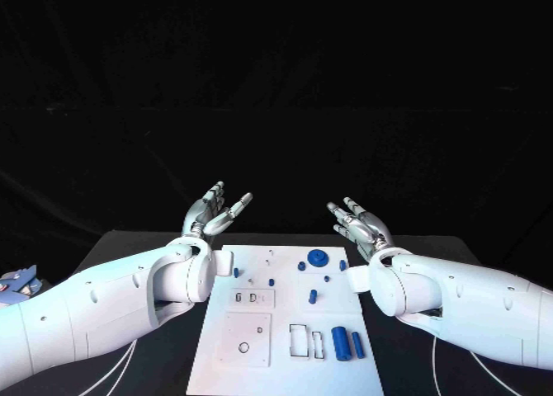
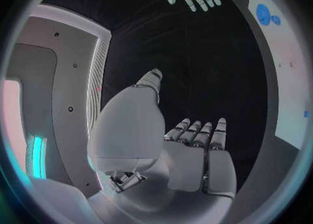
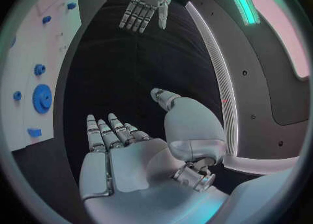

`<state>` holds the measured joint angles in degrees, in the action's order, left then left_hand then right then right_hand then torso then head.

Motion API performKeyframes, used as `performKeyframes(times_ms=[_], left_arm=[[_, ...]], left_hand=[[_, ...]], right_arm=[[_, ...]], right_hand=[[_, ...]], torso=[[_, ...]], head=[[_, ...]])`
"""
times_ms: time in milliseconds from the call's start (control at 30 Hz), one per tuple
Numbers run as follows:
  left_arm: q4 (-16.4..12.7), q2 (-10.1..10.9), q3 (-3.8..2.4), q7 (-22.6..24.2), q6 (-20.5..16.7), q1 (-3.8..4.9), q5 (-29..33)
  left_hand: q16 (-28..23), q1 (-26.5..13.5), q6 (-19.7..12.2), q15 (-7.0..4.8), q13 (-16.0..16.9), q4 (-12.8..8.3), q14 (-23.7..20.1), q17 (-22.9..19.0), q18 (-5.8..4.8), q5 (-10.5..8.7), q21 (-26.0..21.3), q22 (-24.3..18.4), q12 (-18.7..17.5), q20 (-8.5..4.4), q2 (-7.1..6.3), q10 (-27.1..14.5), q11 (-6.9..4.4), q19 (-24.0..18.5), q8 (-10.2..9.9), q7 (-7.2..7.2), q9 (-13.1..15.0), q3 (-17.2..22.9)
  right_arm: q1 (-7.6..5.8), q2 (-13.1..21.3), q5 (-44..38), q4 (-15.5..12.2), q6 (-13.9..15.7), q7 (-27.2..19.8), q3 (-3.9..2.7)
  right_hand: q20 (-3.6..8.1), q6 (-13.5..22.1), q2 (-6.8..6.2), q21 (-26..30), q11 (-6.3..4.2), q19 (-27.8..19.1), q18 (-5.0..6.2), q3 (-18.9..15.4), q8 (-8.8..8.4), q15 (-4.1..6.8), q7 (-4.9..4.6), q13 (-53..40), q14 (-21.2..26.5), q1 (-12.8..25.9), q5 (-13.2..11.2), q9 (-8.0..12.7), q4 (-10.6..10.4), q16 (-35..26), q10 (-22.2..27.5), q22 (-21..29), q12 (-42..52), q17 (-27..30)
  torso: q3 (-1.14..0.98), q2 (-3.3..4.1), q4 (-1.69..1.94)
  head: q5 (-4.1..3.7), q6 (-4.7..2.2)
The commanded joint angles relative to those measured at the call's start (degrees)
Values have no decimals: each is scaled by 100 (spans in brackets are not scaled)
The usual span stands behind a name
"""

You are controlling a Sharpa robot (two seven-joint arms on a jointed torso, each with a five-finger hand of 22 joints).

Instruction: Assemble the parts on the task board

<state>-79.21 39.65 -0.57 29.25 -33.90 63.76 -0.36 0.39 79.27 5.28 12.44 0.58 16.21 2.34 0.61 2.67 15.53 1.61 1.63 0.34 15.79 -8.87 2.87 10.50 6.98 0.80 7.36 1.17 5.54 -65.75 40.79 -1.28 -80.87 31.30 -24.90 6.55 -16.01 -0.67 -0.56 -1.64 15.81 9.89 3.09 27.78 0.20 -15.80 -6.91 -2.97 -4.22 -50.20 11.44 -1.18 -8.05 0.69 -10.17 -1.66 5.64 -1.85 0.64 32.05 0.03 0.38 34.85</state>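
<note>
Presently nothing is held by the silver left hand at ten o'clock or right hand at two, fingers spread above the white task board, so small blue parts might be knocked aside by a careless descent.

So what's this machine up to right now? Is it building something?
Nothing is being handled yet. The left hand and the right hand are raised beyond the far end of the white task board, fingers apart and holding nothing. On the board lie small blue parts, among them a round blue disc near the far end and a blue cylinder near the front.
</note>
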Motion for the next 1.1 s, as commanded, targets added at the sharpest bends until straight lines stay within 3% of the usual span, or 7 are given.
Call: performKeyframes(times_ms=[33, 267, 333, 500, 567, 700, 1100], left_arm=[[45, -30, -9, 140, 558, 23, -132], [45, -30, -9, 140, 558, 23, -132], [101, 80, -8, 314, 562, 25, -66], [121, 115, -8, 287, 709, 26, -43], [124, 138, -7, 242, 860, 26, -60], [113, 181, -7, 235, 1222, 25, -193], [-277, 380, -6, 359, 1304, 24, -345]], left_hand=[[33, 303, 69, 111, 11, 83, 50, 22, 129, 76, 31, 13, 33, 99, 0, 28, 110, 29, 38, 649, 16, 39], [251, 341, 621, 234, 80, 53, 677, 190, 154, 22, 132, 61, 120, 110, 279, 544, 250, 145, 214, 773, 151, 352], [324, 345, 778, 296, 95, 44, 887, 239, 150, 18, 211, 102, 138, 112, 312, 726, 312, 296, 267, 833, 189, 409], [1093, 357, 1747, 149, 243, 4, 2871, 678, 286, -4, 937, 472, 464, 95, 398, 2291, 505, 1788, 627, 945, 421, 589], [1548, 376, 2926, -45, 403, -19, 3974, 904, 505, -23, 1438, 687, 919, 81, 384, 4009, 357, 2769, 1095, 921, 695, 682], [1756, 387, 4132, -317, 333, 9, 4765, 1012, 785, -19, 1782, 758, 1020, 48, 367, 4957, 90, 3508, 1547, 681, 915, 1002], [2087, 364, 4560, -679, 313, -85, 6057, 1440, 787, -37, 2389, 910, 619, -408, 93, 5714, -138, 4661, 1509, 514, 881, 1654]], right_arm=[[-88, -68, -315, 153, -1150, 353, 79], [-172, -128, -379, 290, -1470, 453, 173], [-215, -92, -1281, 650, -1015, 199, 169], [-215, -112, -1801, 789, -860, 67, 160], [-222, -110, -2118, 828, -840, 62, 152], [-273, -113, -2921, 880, -986, 221, 140], [-449, -122, -5048, 1171, -1400, 650, 126]], right_hand=[[-90, -145, 28, -39, 79, 14, 64, 202, 74, -76, -1052, -82, -201, -485, 56, -114, 228, 82, -206, -18, 308, -72], [-71, -925, -28, -265, 21, 585, 176, 291, 420, 25, -1045, -261, -1387, -1170, -29, -609, 757, 468, -1357, -142, 1148, -412], [-75, -1304, -61, -400, -7, 935, 235, 308, 584, 105, -1040, -286, -1918, -1351, -24, -790, 900, 650, -1799, -215, 1361, -541], [-54, -2293, -136, -1029, -119, 2481, 442, 323, 980, 275, -1012, -189, -3218, -1687, -55, -1170, 1160, 1065, -2578, -531, 1447, -803], [-47, -3113, -180, -1184, -206, 2792, 543, 379, 1280, 393, -964, -111, -3969, -1862, -87, -1422, 1294, 1275, -3166, -576, 1456, -908], [-37, -3914, -357, -1313, -343, 3069, 695, 539, 1448, 552, -881, -52, -4556, -2026, -153, -1523, 1474, 1392, -3777, -594, 1228, -901], [410, -5028, -538, -2013, -732, 4090, 734, 557, 1553, 1061, -544, -62, -6159, -2194, -199, -1451, 1641, 1676, -5205, -878, 519, -1007]], torso=[[0, 2, 0], [0, 2, 0], [36, 9, 6], [32, -1, 5], [23, 13, 6], [3, 20, 1], [34, 33, 42]], head=[[0, 0], [0, 0], [-43, 8], [-47, 27], [-45, 19], [-52, 8], [-118, -3]])
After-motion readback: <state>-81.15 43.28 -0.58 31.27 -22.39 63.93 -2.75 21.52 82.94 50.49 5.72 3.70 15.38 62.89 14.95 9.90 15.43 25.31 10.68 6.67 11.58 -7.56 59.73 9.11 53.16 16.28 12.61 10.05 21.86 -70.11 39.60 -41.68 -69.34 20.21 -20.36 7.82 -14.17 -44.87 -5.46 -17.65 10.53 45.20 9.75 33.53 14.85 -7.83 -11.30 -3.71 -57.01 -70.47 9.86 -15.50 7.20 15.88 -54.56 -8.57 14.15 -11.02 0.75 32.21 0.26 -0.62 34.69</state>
